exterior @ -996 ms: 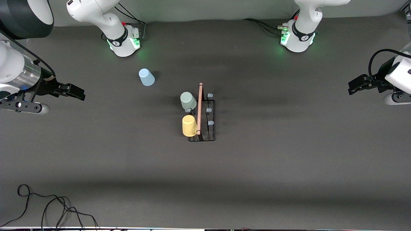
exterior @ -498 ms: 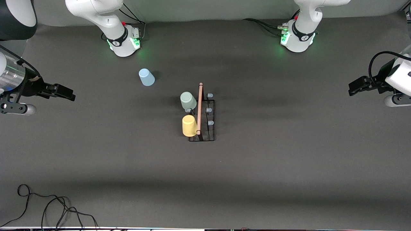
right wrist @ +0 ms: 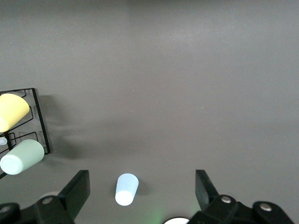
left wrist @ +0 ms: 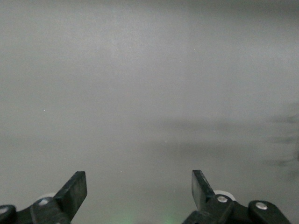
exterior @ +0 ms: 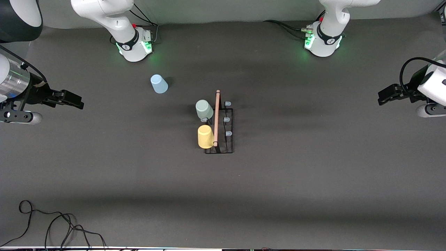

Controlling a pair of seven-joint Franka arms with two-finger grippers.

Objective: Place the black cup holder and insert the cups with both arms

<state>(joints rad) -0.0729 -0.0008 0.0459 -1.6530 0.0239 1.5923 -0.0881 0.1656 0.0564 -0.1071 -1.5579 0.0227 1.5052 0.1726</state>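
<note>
I see black wire cup holder (exterior: 218, 129) mid-table, pale blue plastic cup (exterior: 159, 84) at its 10 o'clock, left gripper (left wrist: 138, 189) and right gripper (right wrist: 141, 185) both spread, empty.

Even overhead light, soft shadow bands; left wrist view hazy

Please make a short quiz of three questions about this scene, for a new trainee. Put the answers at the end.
1. True or false: the blue cup sits on a peg of the holder.
2. Which cup on the holder is nearer to the front camera? A. green cup B. yellow cup
3. Fill in: both the left gripper and the right gripper are ____ and hold nothing.

Key: 1. false, it stands on the table, toward the right arm's end; 2. B; 3. open.
</note>
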